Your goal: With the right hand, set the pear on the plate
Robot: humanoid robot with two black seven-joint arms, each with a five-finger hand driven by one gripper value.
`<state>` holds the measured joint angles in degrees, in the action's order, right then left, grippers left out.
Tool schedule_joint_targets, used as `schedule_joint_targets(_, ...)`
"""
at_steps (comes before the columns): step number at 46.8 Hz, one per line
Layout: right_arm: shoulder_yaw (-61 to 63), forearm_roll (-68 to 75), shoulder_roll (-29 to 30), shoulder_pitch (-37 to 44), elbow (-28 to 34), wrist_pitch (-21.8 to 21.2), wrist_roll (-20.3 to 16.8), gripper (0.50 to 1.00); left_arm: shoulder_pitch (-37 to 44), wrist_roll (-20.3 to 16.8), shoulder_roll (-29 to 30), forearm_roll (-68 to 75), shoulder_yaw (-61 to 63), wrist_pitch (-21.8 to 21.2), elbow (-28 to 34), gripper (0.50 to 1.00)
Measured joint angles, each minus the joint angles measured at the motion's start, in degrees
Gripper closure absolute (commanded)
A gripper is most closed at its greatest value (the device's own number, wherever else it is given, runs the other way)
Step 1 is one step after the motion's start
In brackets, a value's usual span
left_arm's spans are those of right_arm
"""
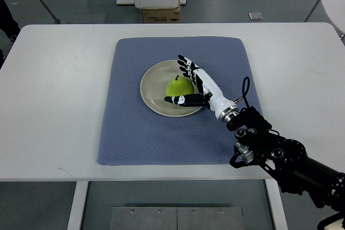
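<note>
A green pear (178,86) rests on a beige plate (153,82) in the middle of a blue-grey mat (129,127). My right hand (188,82) reaches in from the lower right. It lies over the plate's right side, right beside the pear. Its fingers (186,64) are stretched out flat past the pear's far side and the thumb (177,100) points left along its near side. The hand is spread and does not grip the pear. The left arm is out of view.
The mat lies on a white table (54,95). A white machine base and a cardboard box (160,13) stand on the floor beyond the table's far edge. A white round surface (334,4) shows at the upper right.
</note>
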<state>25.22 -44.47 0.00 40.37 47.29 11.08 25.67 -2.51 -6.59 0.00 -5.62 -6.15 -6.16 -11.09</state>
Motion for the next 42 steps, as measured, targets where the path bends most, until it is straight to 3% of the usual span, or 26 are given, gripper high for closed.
schedule_joint_targets(19,0.48,0.04,-0.01,0.57,0.35,-0.18,-0.08,0.517,0.0,0.0,0.0,0.0,0.0,0.0,0.0,0.5)
schedule_joint_targets(42,3.87,1.15,-6.86,-1.01,0.43,-0.6,1.53,0.519,0.01,0.0,0.0,0.0,0.0,0.0,0.02,0.5)
